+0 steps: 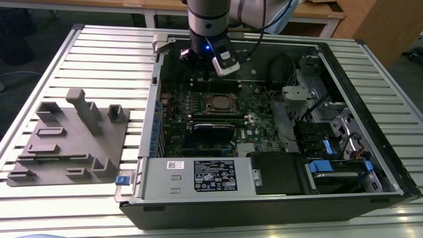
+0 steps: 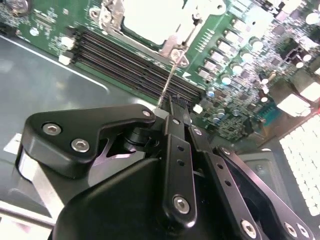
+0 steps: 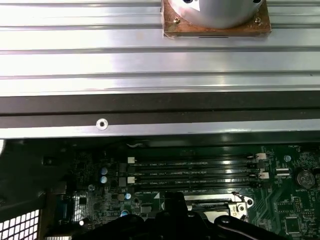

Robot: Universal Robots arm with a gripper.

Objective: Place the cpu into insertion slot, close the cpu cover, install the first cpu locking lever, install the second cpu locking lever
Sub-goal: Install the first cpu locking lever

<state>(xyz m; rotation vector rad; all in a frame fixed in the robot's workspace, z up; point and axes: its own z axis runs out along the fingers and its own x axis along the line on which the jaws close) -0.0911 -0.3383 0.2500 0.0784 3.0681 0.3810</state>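
**Locking-lever step in hand: claw at the raised lever beside the insertion slot.**

In the exterior view, a grey fixture (image 1: 66, 139) lies near the left edge of the counter (image 1: 66, 44), and the open computer case (image 1: 264, 210) takes up the middle and right. Inside the case, toward the counter's far edge, the insertion slot (image 1: 221, 103) holds the cpu (image 2: 150, 20), and the cpu cover (image 2: 112, 15) appears to be down over it. In the second wrist view, a thin locking lever (image 2: 167, 82) rises from the slot corner to the claw (image 2: 175, 106). The claw's fingers are drawn together at the rod's free end, though it cannot be told whether they pinch it. Judged stage: cpu seated, cover closed, a lever not yet latched. This step calls for steady contact on the rod and a clear arc past the memory slots (image 2: 135, 60).
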